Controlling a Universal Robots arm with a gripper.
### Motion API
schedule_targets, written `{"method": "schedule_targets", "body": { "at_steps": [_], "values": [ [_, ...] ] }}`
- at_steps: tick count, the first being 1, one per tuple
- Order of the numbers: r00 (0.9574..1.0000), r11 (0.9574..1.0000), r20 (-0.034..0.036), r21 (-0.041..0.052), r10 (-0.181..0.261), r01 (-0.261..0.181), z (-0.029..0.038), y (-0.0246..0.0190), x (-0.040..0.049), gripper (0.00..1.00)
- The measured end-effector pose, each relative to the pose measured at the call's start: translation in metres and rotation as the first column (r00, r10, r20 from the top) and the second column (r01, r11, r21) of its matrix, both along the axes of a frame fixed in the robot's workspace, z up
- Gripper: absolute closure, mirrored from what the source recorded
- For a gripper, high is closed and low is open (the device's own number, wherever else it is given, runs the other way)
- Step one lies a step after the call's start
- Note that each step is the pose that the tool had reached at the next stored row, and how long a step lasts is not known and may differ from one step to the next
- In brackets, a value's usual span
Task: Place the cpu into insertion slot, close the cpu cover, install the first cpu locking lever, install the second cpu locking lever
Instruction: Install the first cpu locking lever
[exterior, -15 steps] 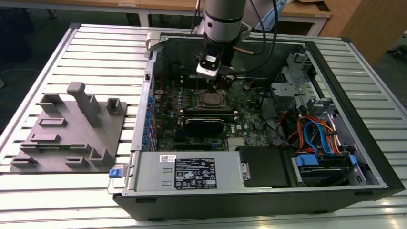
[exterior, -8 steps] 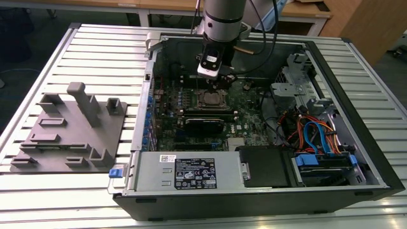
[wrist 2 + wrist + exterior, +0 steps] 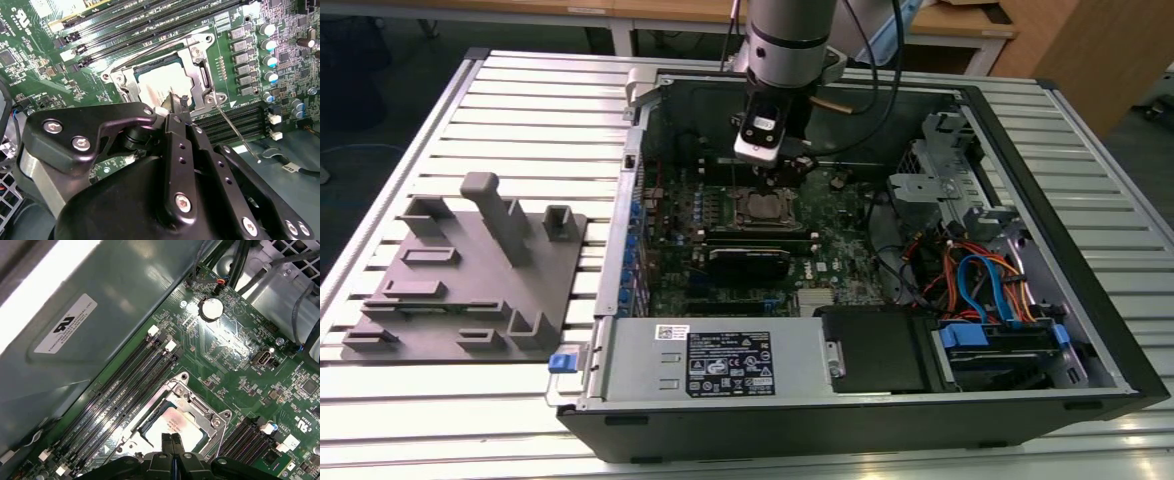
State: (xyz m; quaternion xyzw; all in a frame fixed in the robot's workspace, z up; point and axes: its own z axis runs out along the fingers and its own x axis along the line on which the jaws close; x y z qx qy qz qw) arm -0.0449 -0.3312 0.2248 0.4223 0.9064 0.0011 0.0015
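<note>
The cpu lies in the insertion slot on the green motherboard, its silver top showing in both wrist views. The cpu cover, a silvery frame, lies flat around the chip. One thin wire locking lever sticks out from the socket corner over the dark memory slots. A second lever runs along the socket's opposite side. My gripper hangs just above the chip's edge, fingers pressed together with nothing between them. In the exterior view my gripper hovers over the socket.
The open computer case walls in the board on all sides. Memory slots flank the socket, a black card lies in front of it, and cables and a drive cage fill the exterior view's right. A grey fixture stands outside at the left.
</note>
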Motion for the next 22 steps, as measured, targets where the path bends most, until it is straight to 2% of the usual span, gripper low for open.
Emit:
{"method": "schedule_targets", "body": {
  "at_steps": [4,7,10,13,14,15,19,22],
  "values": [
    [0.9994,0.9994,0.0,0.0,0.035,-0.035,0.0,0.0,0.0,0.9],
    [0.9962,0.9962,0.0,0.0,0.088,-0.088,0.0,0.0,0.0,0.9],
    [0.99,0.99,0.0,0.0,0.141,-0.141,0.0,0.0,0.0,0.9],
    [0.9808,0.9808,0.0,-0.0001,0.195,-0.195,0.0,0.0,0.0,0.9],
    [0.9772,0.9772,0.0,0.0,0.212,-0.212,0.0,0.0,0.0,0.9],
    [0.963,0.963,0.0,0.0,0.269,-0.269,0.0,0.0,0.0,0.9],
    [0.9415,0.9415,0.0,0.0,0.337,-0.337,0.0,0.0,0.0,0.9],
    [0.9215,0.9215,0.0,0.0,0.388,-0.388,0.0,0.0,0.0,0.9]
  ]
}}
